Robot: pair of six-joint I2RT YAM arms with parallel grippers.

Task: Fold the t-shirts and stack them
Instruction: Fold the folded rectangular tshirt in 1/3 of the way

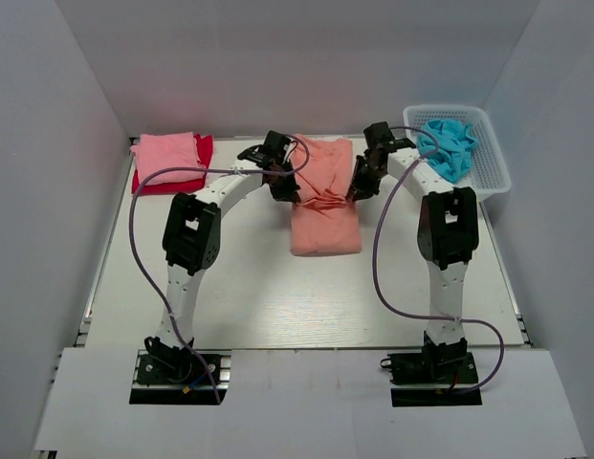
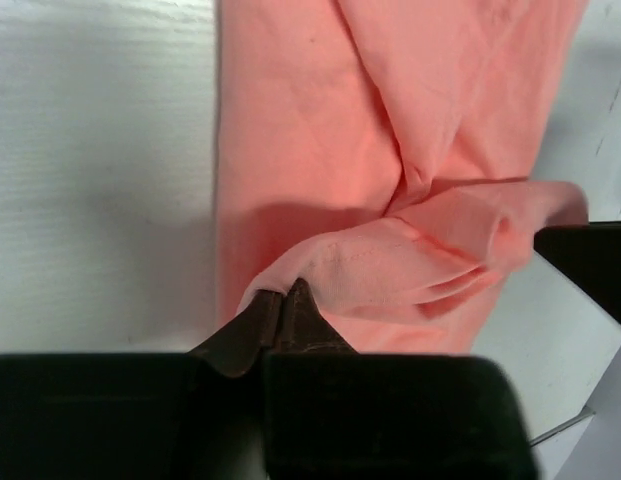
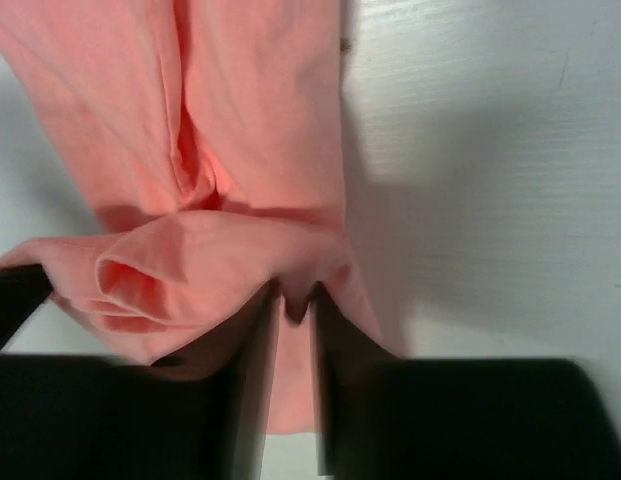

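While both arms are reaching in over the middle of the table (image 1: pixel 268 296), the salmon-orange t-shirt (image 1: pixel 323 225) is lying there as a long strip running away from the bases. Its far part is getting bunched up into a raised fold between the two grippers. So the left gripper (image 2: pixel 282 300) is clamping down tight on the left end of that fold, fingers pressed together with the cloth edge squeezed between them, no gap showing at all. Meanwhile the right gripper (image 3: pixel 295 295) is sitting at the right end of the fold with its fingers standing a little apart. There's a clear slot between them, and a small nub of cloth is poking into it at the tips; honestly can't tell if it's pinching anything. The fold is sagging into a loose roll between the two, casting a shadow on the flat layer underneath. Over at the far left, the light pink t-shirt (image 1: pixel 165 151) is resting folded on top of the red t-shirt (image 1: pixel 153 184), well apart from the salmon one. Far right, the turquoise-blue t-shirt (image 1: pixel 448 145) is lying crumpled inside the white basket (image 1: pixel 495 164).
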